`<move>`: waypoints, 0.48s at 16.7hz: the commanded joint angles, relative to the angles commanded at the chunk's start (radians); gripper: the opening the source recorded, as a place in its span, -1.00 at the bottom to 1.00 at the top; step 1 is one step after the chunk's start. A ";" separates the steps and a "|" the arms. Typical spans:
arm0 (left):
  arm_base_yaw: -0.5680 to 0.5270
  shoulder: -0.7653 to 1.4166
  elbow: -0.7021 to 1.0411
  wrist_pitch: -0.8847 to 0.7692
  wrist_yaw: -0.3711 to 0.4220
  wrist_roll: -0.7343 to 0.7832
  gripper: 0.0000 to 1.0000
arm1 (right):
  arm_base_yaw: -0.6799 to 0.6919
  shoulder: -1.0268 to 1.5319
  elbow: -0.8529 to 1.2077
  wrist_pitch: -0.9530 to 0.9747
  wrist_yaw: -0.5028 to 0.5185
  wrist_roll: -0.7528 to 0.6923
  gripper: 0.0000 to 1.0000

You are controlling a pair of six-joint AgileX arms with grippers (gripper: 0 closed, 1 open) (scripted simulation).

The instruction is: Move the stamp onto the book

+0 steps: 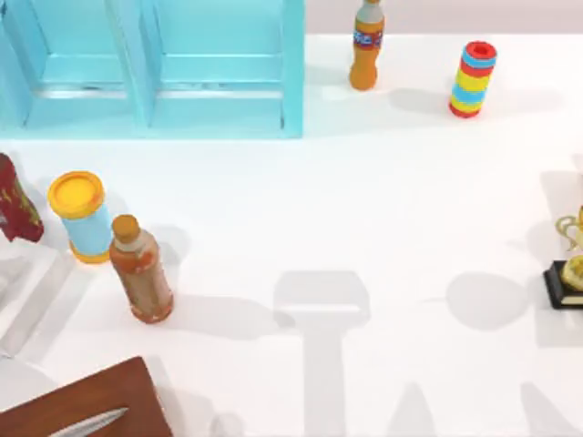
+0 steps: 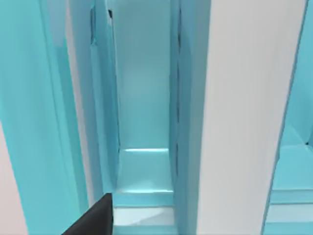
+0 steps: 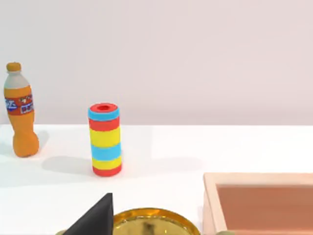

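1. Top view first, since that's where I'd look for the stamp: honestly, I can't tell where it sits. So stamp relative to either gripper is a cannot-tell too.
2. What is on the table (image 1: 383, 209) near the left edge: a brown-orange bottle (image 1: 141, 282), a yellow-lidded blue can (image 1: 80, 217) just beside it, and a dark red bottle (image 1: 16, 200) right at the edge. All are too tall to be the stamp, so don't grab those.
3. The book lies at the near-left corner. It's brown. The cyan cabinet (image 1: 219, 91) fills the far-left corner.
4. The left gripper (image 2: 95, 218) hangs facing into the cabinet. Spread or pressed together? Can't tell.
5. The right gripper (image 3: 98, 218) is over by the right edge above a gold trophy (image 3: 151, 223), facing a striped cylinder (image 3: 104, 139) and an orange soda bottle (image 3: 20, 117) along the far edge. Can't tell its state either.
6. My read on the step: still at the start, nothing grasped as far as I can judge. To do it well, find the short mottled block, drop straight over it, pinch low and keep it upright.
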 joint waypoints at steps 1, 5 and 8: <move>-0.009 0.021 0.038 -0.015 -0.009 -0.002 1.00 | 0.000 0.000 0.000 0.000 0.000 0.000 1.00; -0.057 0.119 0.221 -0.094 -0.055 -0.010 1.00 | 0.000 0.000 0.000 0.000 0.000 0.000 1.00; -0.089 0.178 0.336 -0.147 -0.086 -0.015 1.00 | 0.000 0.000 0.000 0.000 0.000 0.000 1.00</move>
